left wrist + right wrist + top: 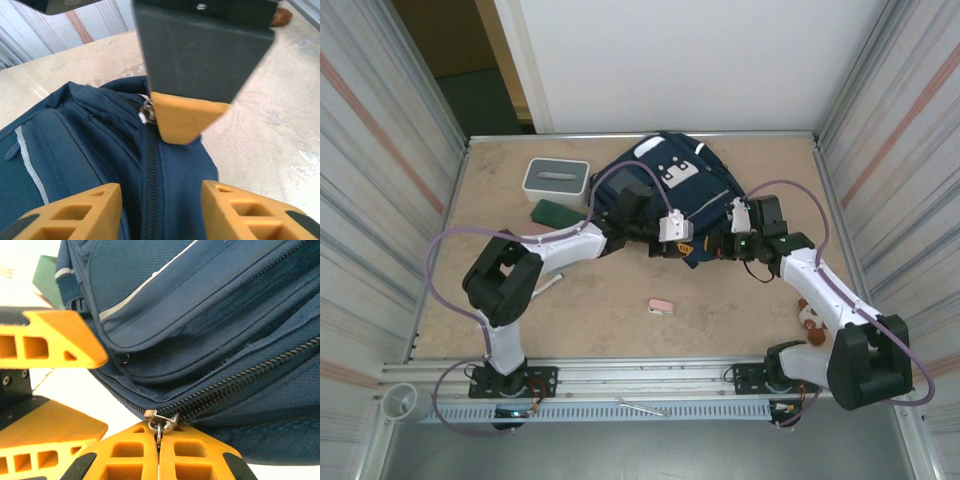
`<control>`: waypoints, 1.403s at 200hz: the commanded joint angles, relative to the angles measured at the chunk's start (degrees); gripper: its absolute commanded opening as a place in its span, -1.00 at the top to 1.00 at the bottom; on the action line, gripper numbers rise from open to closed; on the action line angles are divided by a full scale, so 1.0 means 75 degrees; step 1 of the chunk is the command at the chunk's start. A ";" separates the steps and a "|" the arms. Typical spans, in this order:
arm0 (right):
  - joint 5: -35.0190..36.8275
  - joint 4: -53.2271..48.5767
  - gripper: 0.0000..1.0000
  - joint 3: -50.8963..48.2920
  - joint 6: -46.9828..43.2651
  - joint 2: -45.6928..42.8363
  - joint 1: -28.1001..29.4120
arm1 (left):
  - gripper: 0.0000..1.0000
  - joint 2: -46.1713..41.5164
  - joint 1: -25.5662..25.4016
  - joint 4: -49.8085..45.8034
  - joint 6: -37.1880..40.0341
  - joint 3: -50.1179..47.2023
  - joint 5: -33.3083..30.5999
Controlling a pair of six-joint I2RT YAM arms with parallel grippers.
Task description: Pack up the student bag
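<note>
Pinching zipper pull (161, 420) — right gripper (159, 442), student bag (210, 315)

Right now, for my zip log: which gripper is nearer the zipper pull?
Right. Right gripper is shut on the zipper pull; left gripper stands open over the zip nearby.

Matt woven cloth student bag (210, 300), metal zip pull (161, 421) (shiny), smooth mottled table (590, 300)
</note>
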 commanded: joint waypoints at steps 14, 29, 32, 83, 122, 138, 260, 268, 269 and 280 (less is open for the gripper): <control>0.0167 -0.0200 1.00 0.0399 0.0068 -0.0451 0.0066 | 0.75 0.0087 0.0164 -0.0570 0.0203 0.0300 0.0210; 0.0465 -0.0693 1.00 0.0408 -0.0065 -0.0425 -0.0144 | 1.00 -0.0046 0.0361 -0.0712 0.0130 0.0280 0.0437; 0.0503 -0.0777 1.00 0.0400 -0.0086 -0.0405 -0.0211 | 1.00 -0.0084 0.0414 -0.0719 0.0090 0.0264 0.0502; 0.0964 -0.1419 1.00 0.0411 -0.0178 -0.0056 -0.0891 | 1.00 -0.0760 0.1164 0.0159 -0.0690 -0.0658 0.1239; 0.0506 -0.0961 1.00 0.0578 -0.0257 0.0044 -0.0491 | 1.00 -0.0842 0.1451 0.0326 -0.0716 -0.1173 0.0823; 0.0337 -0.0826 1.00 0.0669 -0.0280 0.0018 -0.0229 | 0.70 -0.0975 0.1422 0.0112 -0.0825 -0.1173 0.0774; 0.0321 -0.0918 1.00 0.1150 -0.0421 -0.0158 0.0840 | 0.64 -0.0424 0.0292 -0.1544 -0.1096 0.0182 0.0982; 0.0354 -0.1016 1.00 0.1118 -0.0521 -0.0160 0.0751 | 0.84 -0.0442 0.0367 -0.1633 -0.1098 0.0206 0.1134; 0.0354 -0.1035 1.00 0.1109 -0.0529 -0.0165 0.0745 | 0.85 -0.0439 0.0382 -0.1651 -0.1103 0.0208 0.1161; 0.0332 -0.1150 1.00 0.1019 -0.0627 -0.0170 0.0526 | 1.00 -0.0526 0.0506 -0.1683 -0.1143 0.0181 0.1385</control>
